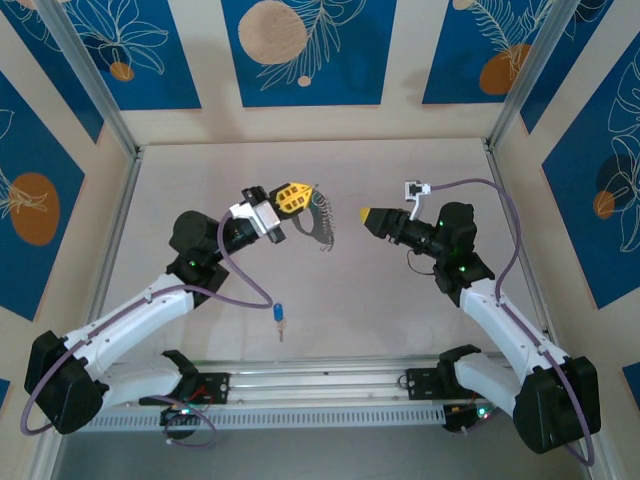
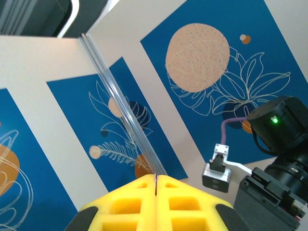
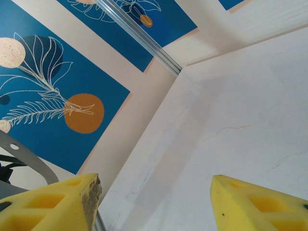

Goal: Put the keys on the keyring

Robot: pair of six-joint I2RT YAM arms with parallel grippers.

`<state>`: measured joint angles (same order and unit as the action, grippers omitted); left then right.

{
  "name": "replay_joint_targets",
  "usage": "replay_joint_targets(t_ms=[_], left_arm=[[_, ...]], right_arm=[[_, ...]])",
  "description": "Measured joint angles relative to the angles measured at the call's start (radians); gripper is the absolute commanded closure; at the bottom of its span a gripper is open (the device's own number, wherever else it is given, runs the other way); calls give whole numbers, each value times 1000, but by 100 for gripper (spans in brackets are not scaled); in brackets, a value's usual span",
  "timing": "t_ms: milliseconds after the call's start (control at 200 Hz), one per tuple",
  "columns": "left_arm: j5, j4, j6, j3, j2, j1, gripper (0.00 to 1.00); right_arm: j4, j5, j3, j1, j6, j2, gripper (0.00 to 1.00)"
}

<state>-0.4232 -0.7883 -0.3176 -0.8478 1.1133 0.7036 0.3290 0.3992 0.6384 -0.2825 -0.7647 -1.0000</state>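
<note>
- On the bench [image 1: 400,320], close to its near edge, the key [image 1: 279,314] lies flat and alone, just right of the purple cable [image 1: 240,285] that loops off the left arm.
- The key's long axis runs roughly front to back. The blue head is farther from the arm bases and the short blade points at the near edge.
- The left gripper [image 1: 297,195] is closed over the middle of the bench, and the keyring [image 1: 322,225] hangs from its tips. In the left wrist view a thin dark edge sits in the seam between the pressed yellow fingers [image 2: 130,202].
- The right gripper [image 1: 366,215] is open and empty, its fingers standing clearly apart in its own wrist view. It faces the keyring from the right, near but not touching.
- The coming move turns on this: the key lies well apart from the right gripper, toward the near edge and to its left. The left arm is nearer, but its gripper is occupied, so the pick probably falls to the right arm.
- The key is tiny, with a blue plastic head and a pale blade. The keyring is several times larger, a flat grey tag with silvery chain along its edge. Its hole is hard to make out from above.
</note>
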Motion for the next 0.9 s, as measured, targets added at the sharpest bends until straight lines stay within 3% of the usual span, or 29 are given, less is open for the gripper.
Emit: replay_joint_targets(t_ms=[375,690,900], left_arm=[[-30,459,156,-236,2,2,100],[-113,865,241,-462,81,2,100],[-158,1001,261,-504,148,2,100]], right_arm=[[64,94,126,4,34,-51,38],[235,302,227,32,33,-53,42],[252,430,291,10,45,-66,44]])
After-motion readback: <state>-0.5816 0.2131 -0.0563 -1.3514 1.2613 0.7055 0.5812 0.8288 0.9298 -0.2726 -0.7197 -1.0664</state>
